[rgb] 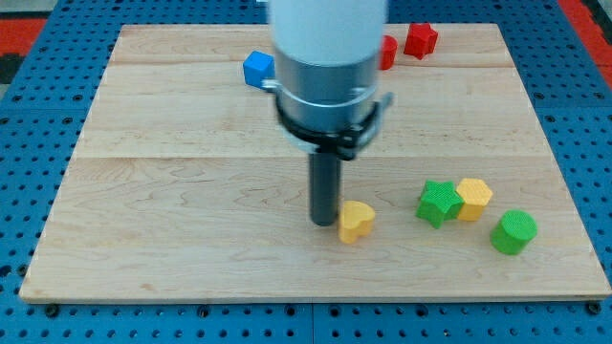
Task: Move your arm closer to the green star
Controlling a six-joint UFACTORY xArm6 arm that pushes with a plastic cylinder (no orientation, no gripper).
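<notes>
One yellow block (356,221) between my tip (324,224), green star (438,203).

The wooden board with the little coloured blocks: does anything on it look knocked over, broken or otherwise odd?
Nothing stands out. The blocks lie loose on the wooden board, none damaged. My tip is right beside a yellow block, with the green star off to the view's right, next to another yellow block.

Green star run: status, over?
My tip down mid-board, touching yellow heart block on its left. Green star to the view's right, against yellow hexagon block. Heart sits in the direct line.
</notes>
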